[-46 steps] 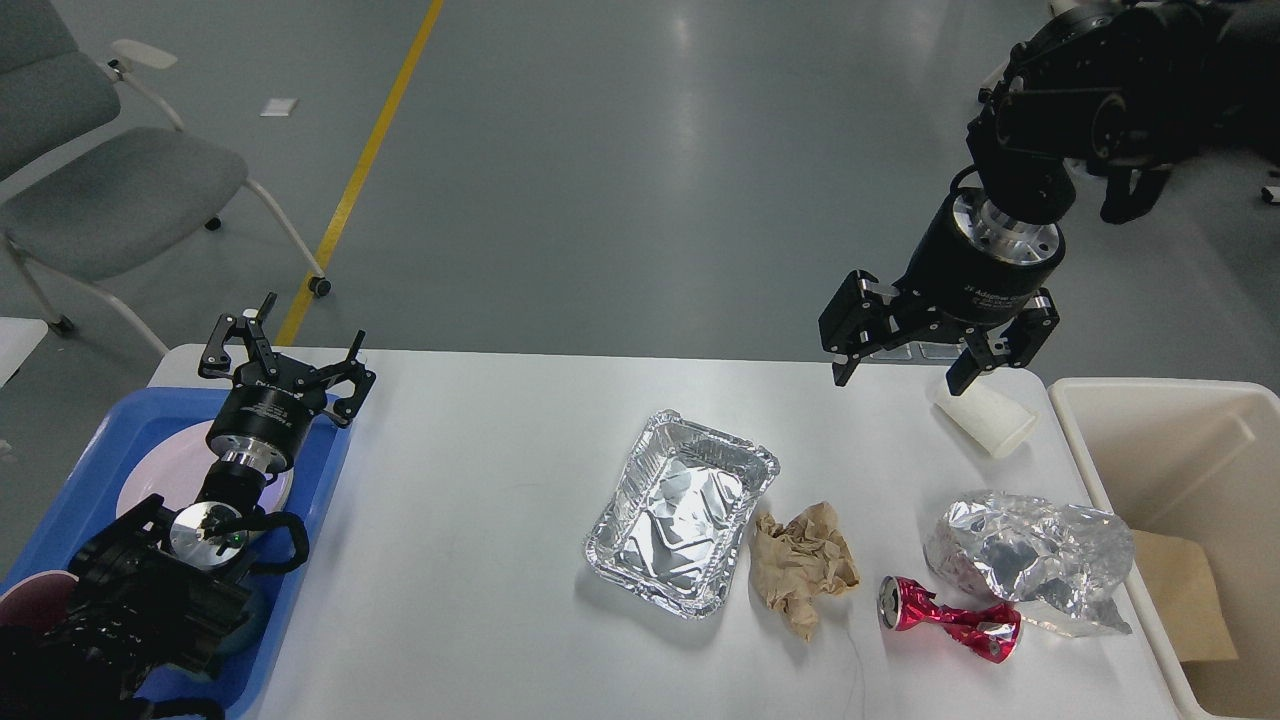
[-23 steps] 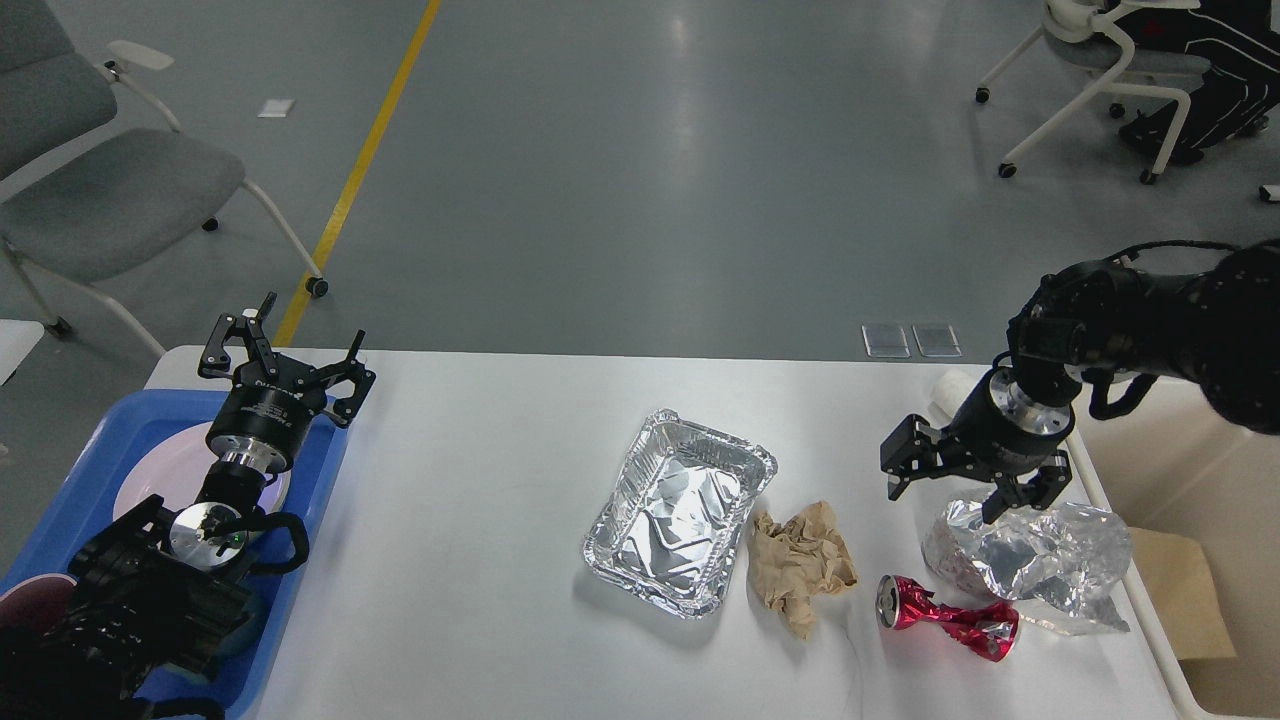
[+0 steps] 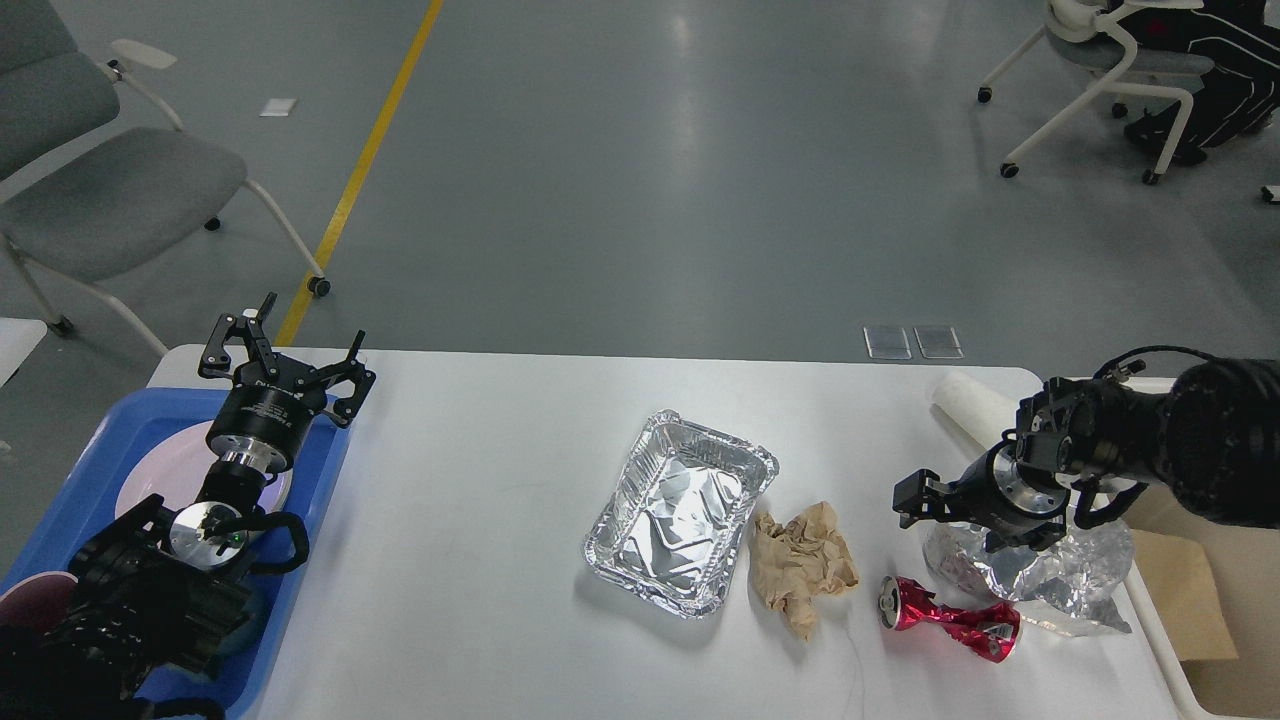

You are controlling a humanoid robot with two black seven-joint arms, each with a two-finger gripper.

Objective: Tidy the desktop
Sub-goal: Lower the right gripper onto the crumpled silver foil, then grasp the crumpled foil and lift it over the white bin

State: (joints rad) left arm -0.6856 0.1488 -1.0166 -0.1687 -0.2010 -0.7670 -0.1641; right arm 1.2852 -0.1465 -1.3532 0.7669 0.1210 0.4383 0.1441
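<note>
The white desktop [image 3: 480, 520] carries an empty foil tray [image 3: 683, 525] at its middle. Beside it lie crumpled brown paper [image 3: 803, 565], a crushed red can [image 3: 950, 620] and a wad of crumpled foil [image 3: 1060, 575]. A white paper cup [image 3: 965, 400] lies on its side at the far right corner. My right gripper [image 3: 960, 520] is low at the foil wad's left edge, fingers spread, open. My left gripper [image 3: 290, 352] stands open above the far end of the blue tray [image 3: 320, 480], holding nothing.
The blue tray holds a pale plate [image 3: 150, 480] and a dark red cup [image 3: 30, 600]. A cream bin [image 3: 1172, 655] with brown cardboard inside stands against the desktop's right edge. Office chairs stand on the floor beyond the table.
My right arm has dropped from high above the white cup down and nearer, to the crumpled foil. The left arm and the items have not moved.
</note>
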